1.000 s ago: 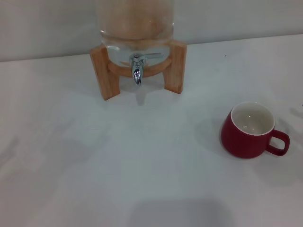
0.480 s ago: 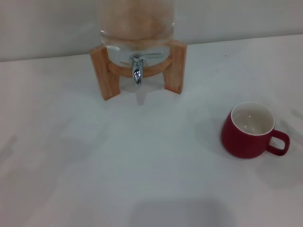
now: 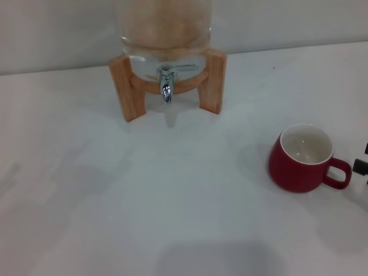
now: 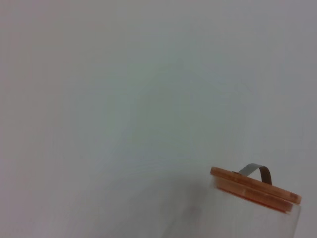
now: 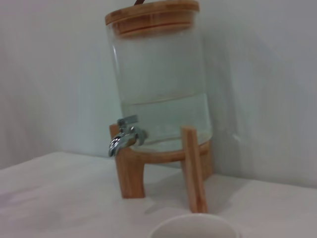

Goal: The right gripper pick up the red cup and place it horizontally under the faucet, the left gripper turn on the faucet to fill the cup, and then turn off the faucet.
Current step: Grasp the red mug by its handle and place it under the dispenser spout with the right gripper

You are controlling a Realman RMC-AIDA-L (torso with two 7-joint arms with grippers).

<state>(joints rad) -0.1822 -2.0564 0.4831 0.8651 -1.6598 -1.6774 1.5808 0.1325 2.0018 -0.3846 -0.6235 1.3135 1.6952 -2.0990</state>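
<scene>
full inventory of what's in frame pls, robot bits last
red cup: 1, dark red outside, white inside, upright on the table toward the robot's right, handle pointing to the robot's right
glass dispenser: 1, clear, partly filled, at the back of the table
wooden stand: 1, light wood, under the dispenser
lid: 1, wood, on the dispenser
faucet: 1, chrome, front of the dispenser, nothing beneath it
table: 1, white
right gripper: 1, black, only a sliver at the right edge beside the cup's handle
left gripper: not in view
</scene>
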